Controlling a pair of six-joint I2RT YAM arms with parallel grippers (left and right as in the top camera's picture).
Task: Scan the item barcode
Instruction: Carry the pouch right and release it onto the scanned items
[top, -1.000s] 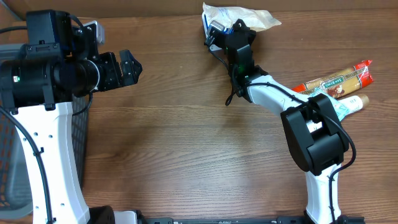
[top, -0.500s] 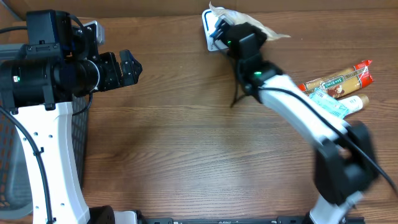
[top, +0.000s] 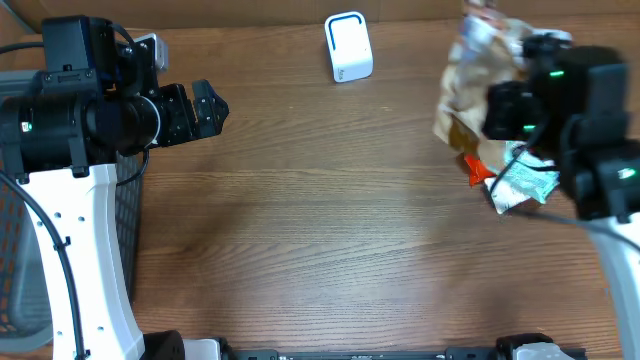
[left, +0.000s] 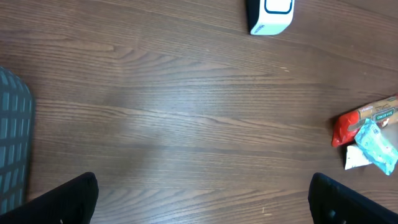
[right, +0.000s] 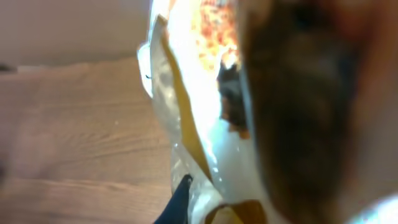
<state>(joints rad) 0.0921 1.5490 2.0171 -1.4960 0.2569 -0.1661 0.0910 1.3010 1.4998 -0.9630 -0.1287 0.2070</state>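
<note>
So, quick count of what was on the wooden table (top: 320, 220): one white barcode scanner (top: 348, 47) standing near the far edge, plus two packets lying on the right, a red one (top: 478, 168) and a teal one (top: 527, 186), touching each other, and a white tube. The left wrist view showed that same pair, with the teal packet lying partly over the red one's end. The fourth item, a crinkly white-and-tan snack bag (top: 468, 80), wasn't on the table at all. It was up in the air on the right side, well off to the right of the scanner and above the two packets, with the right gripper (top: 495, 108) clamped onto it. That arm was pretty blurred from overhead, and its wrist view was nearly filled by the bag, orange-brown bits showing on the plastic, too smeared to make out a barcode. The left gripper (top: 205, 108) hung over the left part of the table with its two fingers spread wide and nothing between them. One dark wire basket (top: 20, 290) sat at the left edge, partly behind that arm.
</note>
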